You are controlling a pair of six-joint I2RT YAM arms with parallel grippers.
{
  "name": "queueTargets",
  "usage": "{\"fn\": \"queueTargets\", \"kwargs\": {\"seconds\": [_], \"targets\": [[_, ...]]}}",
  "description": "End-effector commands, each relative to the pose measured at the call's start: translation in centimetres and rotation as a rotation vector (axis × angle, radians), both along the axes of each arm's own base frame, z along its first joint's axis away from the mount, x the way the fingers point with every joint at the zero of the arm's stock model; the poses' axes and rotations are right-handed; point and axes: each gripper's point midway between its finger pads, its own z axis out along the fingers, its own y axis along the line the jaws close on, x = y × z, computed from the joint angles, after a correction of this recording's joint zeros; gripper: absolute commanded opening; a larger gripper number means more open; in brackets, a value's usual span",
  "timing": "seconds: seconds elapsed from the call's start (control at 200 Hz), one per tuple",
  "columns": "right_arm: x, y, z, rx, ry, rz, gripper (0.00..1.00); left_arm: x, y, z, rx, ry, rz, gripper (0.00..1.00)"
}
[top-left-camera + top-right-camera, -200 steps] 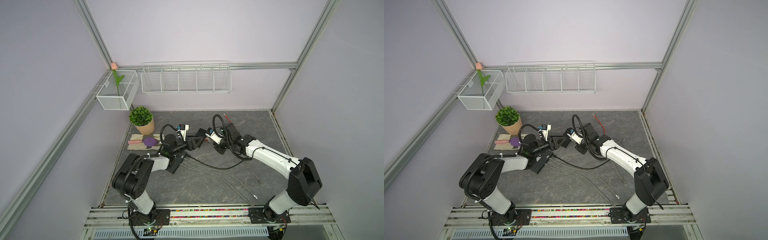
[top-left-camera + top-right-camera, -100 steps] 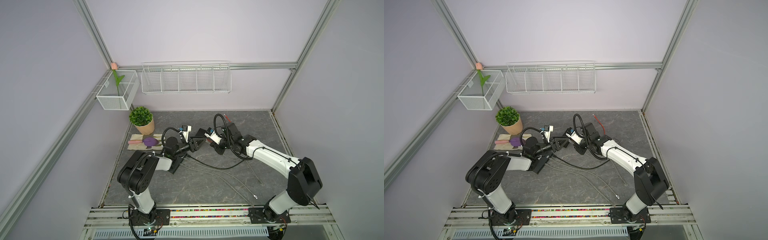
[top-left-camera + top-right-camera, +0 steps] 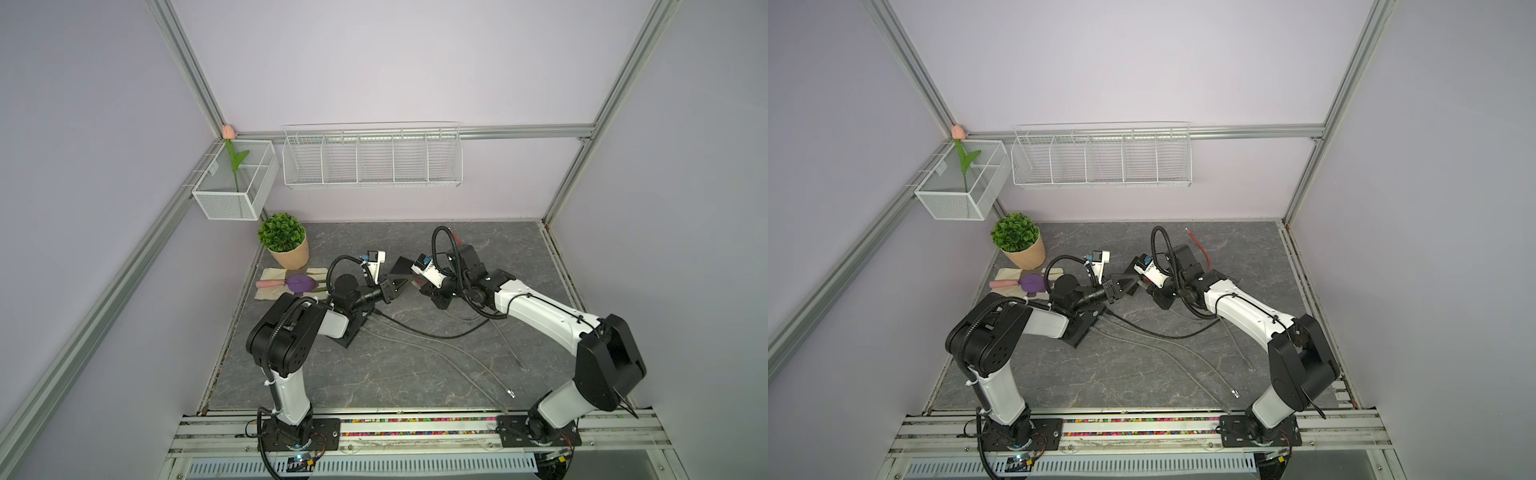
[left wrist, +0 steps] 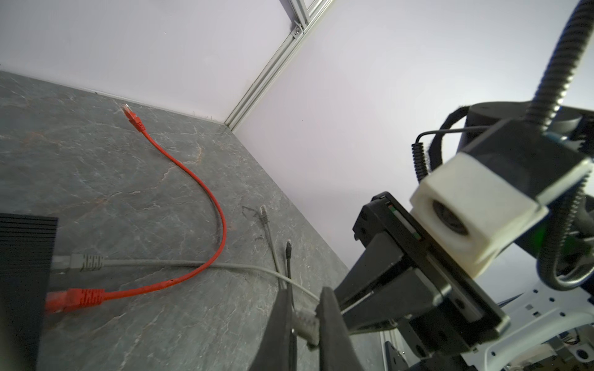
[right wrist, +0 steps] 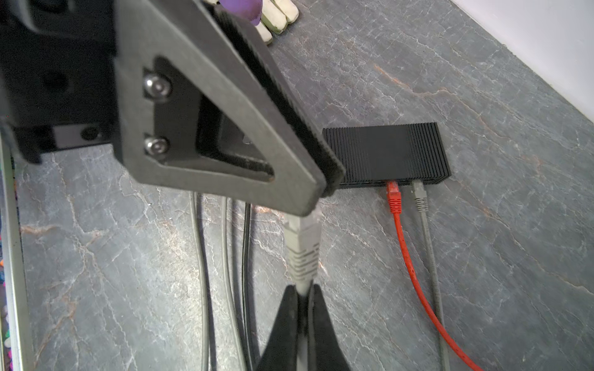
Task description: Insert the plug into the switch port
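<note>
Both top views look down; close wrist views face each other over the plug

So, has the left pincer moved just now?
Yes: left pincer edged slightly away from the potted plant, toward the right pincer, closing on the grey plug.

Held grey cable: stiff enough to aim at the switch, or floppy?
Probably floppy: the red cable lies in a loose curve. The plug and ribbed boot look rigid, so with left gripper on the plug and right gripper on the grey cable just behind the boot, that short span should hold aim.
</note>
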Motion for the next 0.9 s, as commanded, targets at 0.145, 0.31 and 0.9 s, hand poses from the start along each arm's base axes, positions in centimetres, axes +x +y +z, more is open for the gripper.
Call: {"fn": "queueTargets", "kwargs": {"seconds": [0.145, 0.31, 0.9], "targets": [[-0.5, 0.3, 1.6, 0.066, 0.004, 0.022, 0.12, -0.9, -1.1, 1.7, -0.057, -0.046, -0.101, 0.0], [-0.6, -0.5, 1.6, 0.078, 0.062, 0.037, 0.26, -1.4, -1.4, 2.2, -0.012, -0.078, -0.139, 0.0], [-3.5, -2.2, 4.4, 0.191, 0.14, 0.091, 0.35, -2.9, -1.6, 3.3, 0.056, -0.14, -0.231, 0.0]]}}
